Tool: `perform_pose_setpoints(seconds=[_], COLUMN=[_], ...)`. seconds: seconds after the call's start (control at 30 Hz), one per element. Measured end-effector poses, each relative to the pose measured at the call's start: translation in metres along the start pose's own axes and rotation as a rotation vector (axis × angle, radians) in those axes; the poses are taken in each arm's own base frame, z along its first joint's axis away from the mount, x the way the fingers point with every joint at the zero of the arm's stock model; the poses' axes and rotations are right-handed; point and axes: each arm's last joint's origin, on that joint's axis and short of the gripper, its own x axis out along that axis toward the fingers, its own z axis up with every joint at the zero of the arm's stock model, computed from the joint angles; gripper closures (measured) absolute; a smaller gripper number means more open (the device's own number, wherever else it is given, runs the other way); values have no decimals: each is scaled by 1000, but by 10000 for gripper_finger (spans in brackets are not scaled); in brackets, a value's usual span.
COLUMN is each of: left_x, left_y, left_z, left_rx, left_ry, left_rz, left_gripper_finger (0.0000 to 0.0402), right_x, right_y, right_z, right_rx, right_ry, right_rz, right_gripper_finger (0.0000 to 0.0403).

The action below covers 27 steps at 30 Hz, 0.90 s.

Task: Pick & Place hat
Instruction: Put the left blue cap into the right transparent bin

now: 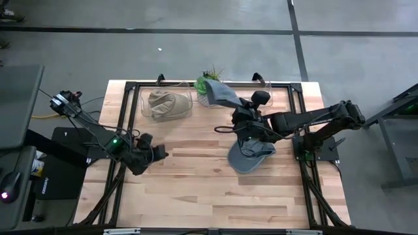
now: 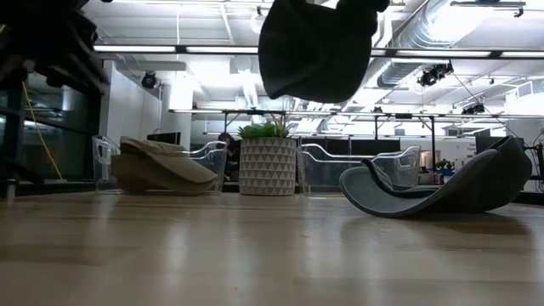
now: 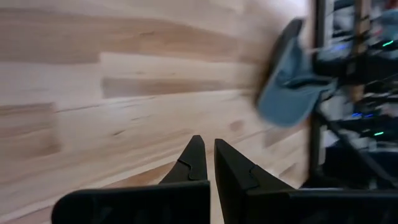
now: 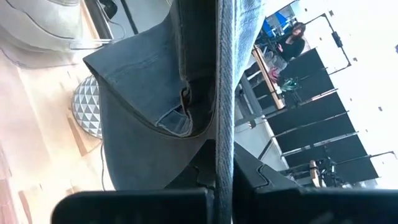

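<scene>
A blue-grey denim hat (image 1: 222, 93) is held clear of the table (image 1: 196, 196) by the right gripper (image 1: 245, 112), at the far side near the centre, just beside the potted plant (image 1: 208, 83). In the right wrist view the fingers (image 4: 245, 171) are seen pressed together on a thin fold of the denim, with the cloth (image 4: 149, 106) draping loose past them; in the low view the hat (image 2: 316, 47) hangs as a slack dark pouch above the board. The material is judged light, soft and without stiffness, so sag and swing are to be expected, and a pinch on a seam or band edge is judged more secure than one on plain cloth, which could slip. A second grey-blue cap (image 1: 251, 155) lies upturned on the table to the right, below the right arm; its brim looks firmer. A tan hat (image 1: 164, 104) is seen in a clear bin (image 1: 145, 101) at the far left. The left gripper (image 1: 159, 153) is moving over the left part of the table, its fingers (image 3: 194, 163) closed on nothing.
</scene>
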Motion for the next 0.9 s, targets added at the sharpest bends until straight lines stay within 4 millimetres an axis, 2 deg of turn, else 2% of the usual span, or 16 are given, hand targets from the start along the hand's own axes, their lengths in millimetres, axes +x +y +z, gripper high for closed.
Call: perform_pose_setpoints(seconds=[0.2,0.3,0.4,0.5,0.7,0.8,0.9], left_x=[6,13,18,22,28,29,28], left_y=[-17,-32,-49,-64,-81,-87,-92], left_z=[8,18,29,45,78,97,118], left_rx=[-94,-113,-124,-158,-322,-371,-405], left_ry=[-90,-117,-125,-99,-94,-116,-118], left_rz=[-131,-205,-301,-391,-513,-570,-639], left_gripper_finger=[398,377,333,269,145,112,102], right_x=[0,0,0,0,0,0,0], right_y=[0,0,0,0,0,0,-1], right_z=[0,0,0,0,1,3,6], right_rx=[-38,-43,-53,-77,-138,-169,-196], right_ry=[-1,-1,-1,-2,-7,-15,-31], right_rz=[0,2,2,2,1,-2,-4], right_gripper_finger=[397,397,397,397,397,397,397])
